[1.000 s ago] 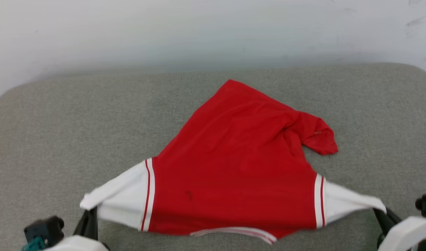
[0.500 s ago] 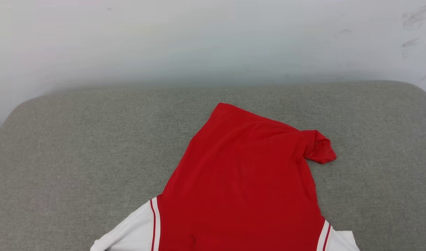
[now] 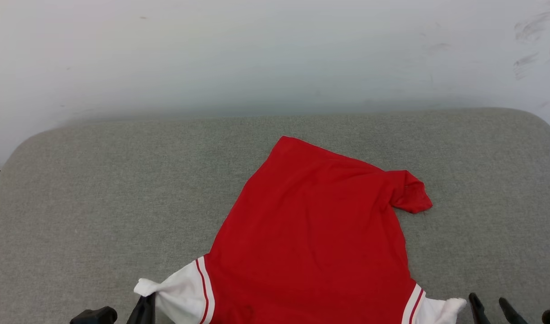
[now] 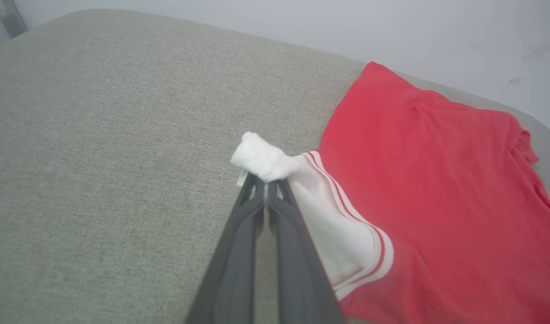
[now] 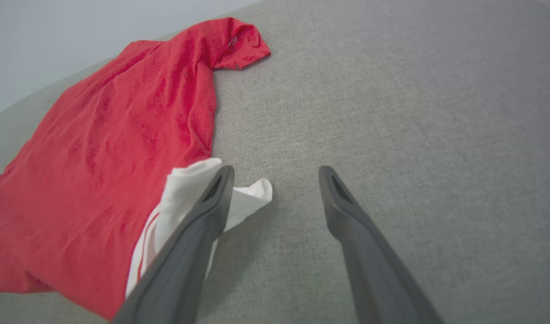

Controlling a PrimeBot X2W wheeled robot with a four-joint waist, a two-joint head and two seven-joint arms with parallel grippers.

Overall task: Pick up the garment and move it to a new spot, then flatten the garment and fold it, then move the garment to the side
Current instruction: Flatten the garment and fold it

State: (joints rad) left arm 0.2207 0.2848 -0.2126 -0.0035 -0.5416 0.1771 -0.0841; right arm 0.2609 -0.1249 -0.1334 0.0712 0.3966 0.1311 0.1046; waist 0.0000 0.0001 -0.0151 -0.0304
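Red fabric is lying across the near middle of the grey cushion (image 3: pixel 99 180). The garment (image 3: pixel 311 234) is resting flat for the most part, one corner pointing toward the far edge and a folded-over flap (image 3: pixel 410 195) curling up on the right-hand side.

The left gripper (image 4: pixel 266 186) is pinching its fingers tight on the bunched white sleeve end (image 4: pixel 261 157), close to the cushion's near edge. The right gripper (image 5: pixel 276 173) is sitting with its fingers spread wide and nothing between them. One finger is lying against the other white sleeve end (image 5: pixel 185 193), and the other is hanging over bare cushion.

This is looking like the flattening step: the garment is lying on the cushion, but it is not yet smooth or folded. The next move is calling for the right fingers to shift away from that loose sleeve end, out to the right and toward the far side, still open. The curled flap is going to need smoothing out before any fold.
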